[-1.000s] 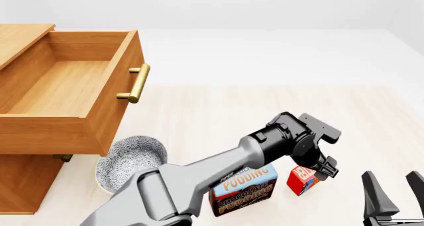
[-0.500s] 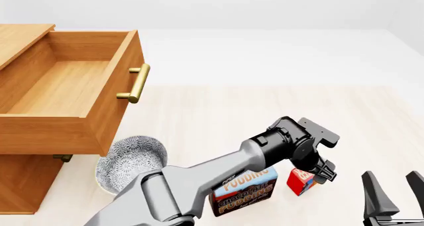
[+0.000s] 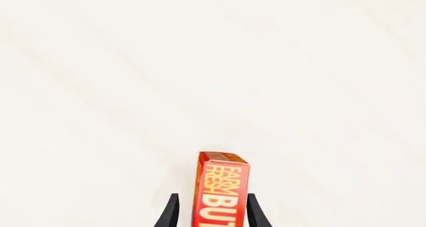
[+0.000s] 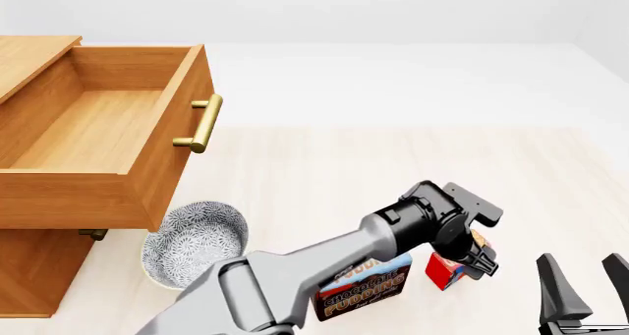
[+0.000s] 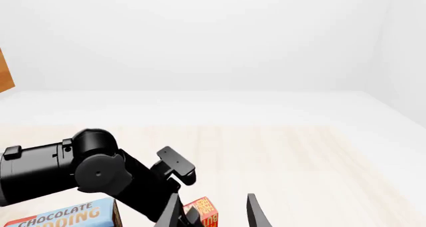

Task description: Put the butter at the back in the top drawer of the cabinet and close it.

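Observation:
The butter, a small red-and-orange box, stands on the table at the front right, just right of the pudding box. My left gripper reaches across to it. In the left wrist view the butter stands between the two fingers. A gap shows on one side, so the jaws are open around it. The top drawer of the cabinet is pulled out and empty, at the left. My right gripper is open and empty at the front right corner, right of the butter.
A blue-and-brown Chocolate Pudding box lies partly under my left arm. A patterned bowl sits in front of the cabinet below the open drawer. The drawer's brass handle sticks out toward the table's middle.
My left gripper has come down a little over the butter, so the fingers now straddle it. The butter, drawer and right arm have not moved.

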